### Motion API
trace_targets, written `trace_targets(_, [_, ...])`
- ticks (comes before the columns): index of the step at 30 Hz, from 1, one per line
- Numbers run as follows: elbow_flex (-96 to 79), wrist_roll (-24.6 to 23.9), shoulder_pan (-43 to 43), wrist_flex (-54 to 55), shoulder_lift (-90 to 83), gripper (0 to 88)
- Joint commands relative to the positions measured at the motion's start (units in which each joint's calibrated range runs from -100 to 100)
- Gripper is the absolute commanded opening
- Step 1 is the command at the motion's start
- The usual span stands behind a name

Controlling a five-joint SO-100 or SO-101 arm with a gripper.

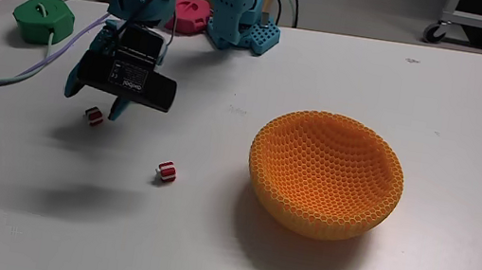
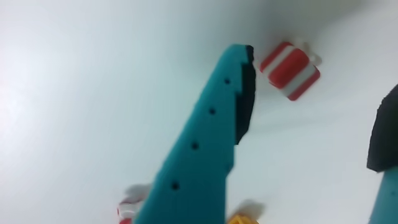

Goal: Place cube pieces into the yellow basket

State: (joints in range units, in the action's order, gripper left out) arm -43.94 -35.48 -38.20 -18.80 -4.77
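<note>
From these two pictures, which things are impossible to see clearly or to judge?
- Gripper in the wrist view: the right finger is cut by the edge.
- Red-and-white cube and a yellow thing, wrist view: blurred, cut by the bottom edge, partly behind the teal finger.

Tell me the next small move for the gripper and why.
Probably lower straight down and close: in the wrist view the open gripper has a red-and-white striped cube lying on the table between its fingers, and the yellow basket looks empty.
</note>
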Motion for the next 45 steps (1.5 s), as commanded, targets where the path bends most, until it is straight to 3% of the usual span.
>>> trace_targets(1, [1.14, -0.29, -1.31, 2.82, 2.03, 30.5])
trace_targets(8, [-0.02, -0.93, -4.39, 3.25, 3.35, 25.6])
trace_targets(10, [0.46, -1.71, -5.88, 3.25, 4.11, 15.3])
trace_targets(11, [0.66, -2.25, -6.53, 2.56, 4.30, 3.2])
trace_targets(12, [0.66, -2.34, -6.91, 2.38, 4.39, 0.0])
trace_targets(20, [4.61, 0.78, -3.83, 1.95, 0.51, 0.0])
trace_targets(23, [10.48, 2.64, 1.11, -9.43, -4.22, 0.0])
trace_targets(27, [10.19, 0.29, 6.70, -12.30, -6.88, 0.0])
trace_targets(30, [23.77, 0.29, 15.74, -30.63, -6.97, 0.0])
trace_targets(32, [28.20, -1.56, 25.06, -36.98, -6.78, 0.0])
trace_targets(36, [30.22, -6.06, 41.46, -35.85, -5.55, 0.0])
trace_targets(39, [30.89, -9.23, 48.27, -34.89, -4.60, 0.0])
trace_targets(42, [23.96, -12.06, 53.02, -25.25, -4.41, 0.0])
trace_targets(43, [21.36, -13.24, 54.32, -21.86, -4.41, 1.9])
trace_targets(45, [19.53, -12.21, 56.56, -18.21, -4.41, 23.5])
